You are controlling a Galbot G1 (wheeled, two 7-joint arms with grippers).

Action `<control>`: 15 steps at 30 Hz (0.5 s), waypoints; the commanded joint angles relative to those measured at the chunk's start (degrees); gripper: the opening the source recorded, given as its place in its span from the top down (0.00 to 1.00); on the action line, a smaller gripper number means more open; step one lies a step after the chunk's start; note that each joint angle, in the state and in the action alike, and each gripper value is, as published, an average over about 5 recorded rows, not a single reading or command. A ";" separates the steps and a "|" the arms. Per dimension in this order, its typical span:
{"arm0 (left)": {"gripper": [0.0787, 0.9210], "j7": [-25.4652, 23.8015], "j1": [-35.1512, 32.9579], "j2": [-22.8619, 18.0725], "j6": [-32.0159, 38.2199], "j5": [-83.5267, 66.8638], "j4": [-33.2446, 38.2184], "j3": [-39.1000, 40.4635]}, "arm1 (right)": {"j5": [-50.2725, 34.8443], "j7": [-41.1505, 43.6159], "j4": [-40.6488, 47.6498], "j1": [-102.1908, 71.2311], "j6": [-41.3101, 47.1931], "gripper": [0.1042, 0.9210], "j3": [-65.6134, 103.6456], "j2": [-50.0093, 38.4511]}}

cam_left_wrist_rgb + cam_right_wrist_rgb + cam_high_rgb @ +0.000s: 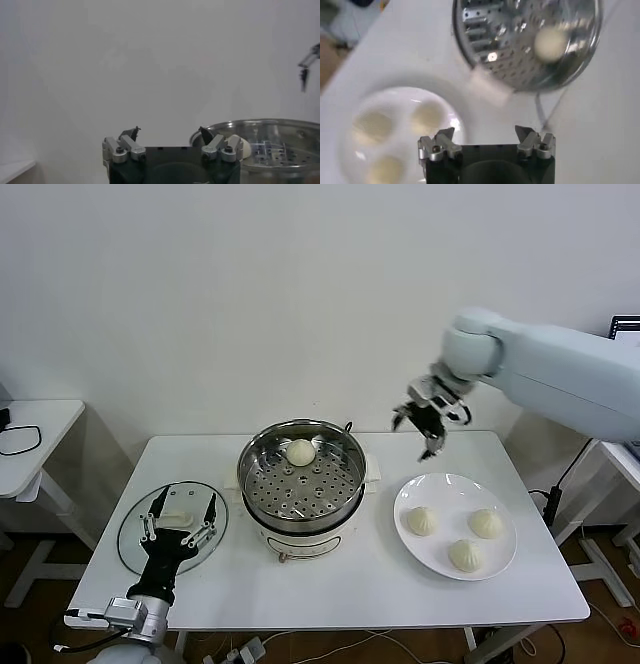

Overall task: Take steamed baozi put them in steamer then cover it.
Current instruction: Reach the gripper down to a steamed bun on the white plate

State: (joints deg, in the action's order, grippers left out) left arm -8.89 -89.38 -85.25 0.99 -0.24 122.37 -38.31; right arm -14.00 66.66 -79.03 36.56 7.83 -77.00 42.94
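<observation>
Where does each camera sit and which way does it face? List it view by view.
Head view: high on the robot, facing forward and down at the table; both arms show.
Left wrist view: behind the open left gripper, looking level across at the steamer and wall.
Right wrist view: behind the open right gripper, looking down on the plate and steamer.
Shared: all three show the steamer holding one baozi.
</observation>
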 commanded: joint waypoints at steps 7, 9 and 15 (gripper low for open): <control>0.12 0.07 -0.05 -0.30 0.09 0.22 0.09 0.11 | 4.61 -1.54 -0.97 -19.13 8.94 0.12 11.18 -9.12; 0.12 0.08 0.01 -0.35 0.10 0.26 -0.02 0.15 | 5.78 -2.73 0.67 -21.76 8.57 0.12 13.35 -8.11; 0.12 0.11 0.10 -0.46 0.25 0.58 -0.56 0.41 | 8.01 -5.74 6.38 -27.21 8.08 0.12 17.86 -4.41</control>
State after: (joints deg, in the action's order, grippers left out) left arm -8.79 -89.27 -85.71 1.22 0.29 121.85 -37.95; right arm -8.46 62.95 -75.57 17.49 13.94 -64.80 38.93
